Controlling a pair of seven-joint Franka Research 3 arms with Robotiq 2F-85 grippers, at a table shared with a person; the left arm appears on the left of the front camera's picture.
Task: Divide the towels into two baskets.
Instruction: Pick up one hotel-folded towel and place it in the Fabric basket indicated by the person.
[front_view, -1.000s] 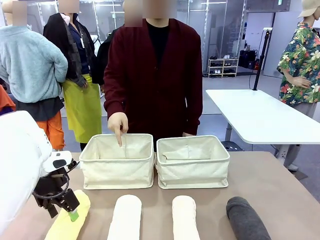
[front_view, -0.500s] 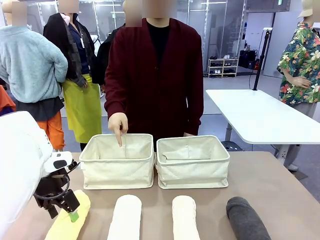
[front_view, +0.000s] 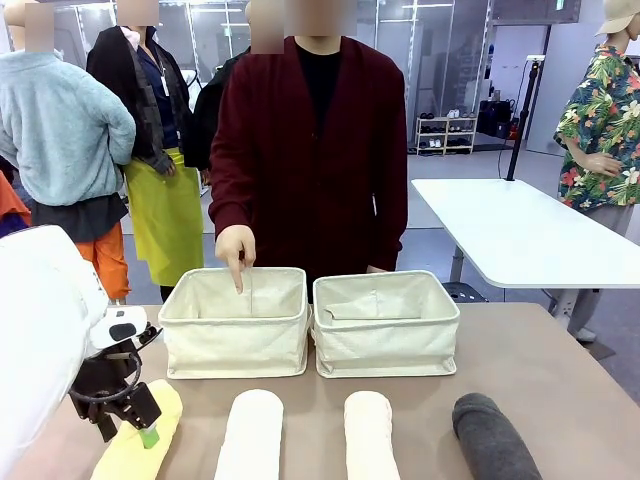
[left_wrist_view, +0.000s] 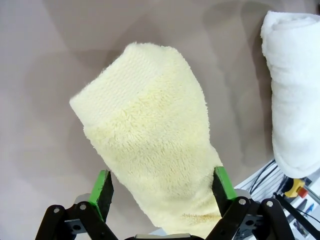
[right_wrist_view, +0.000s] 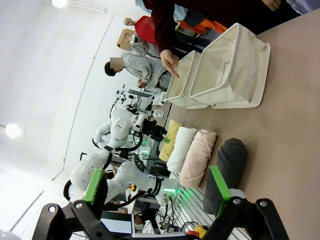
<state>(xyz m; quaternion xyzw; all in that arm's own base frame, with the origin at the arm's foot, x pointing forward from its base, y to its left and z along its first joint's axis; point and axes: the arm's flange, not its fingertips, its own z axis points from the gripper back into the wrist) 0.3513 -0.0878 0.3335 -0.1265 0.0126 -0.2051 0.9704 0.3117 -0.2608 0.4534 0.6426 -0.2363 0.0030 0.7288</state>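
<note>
Our left hand (left_wrist_view: 161, 186) has dipped slightly onto the pale yellow rolled terry towel (left_wrist_view: 145, 125) at near left, jaws wide astride it, so we expect the grasp next.

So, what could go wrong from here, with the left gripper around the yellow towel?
1. The left gripper stands open astride the pale yellow towel. The roll is thick and soft, so a closing grip may only squash it, and it could sag or unroll when lifted.
2. The person's hand points down into the left basket. An arm bringing the towel there might meet that hand.
</note>
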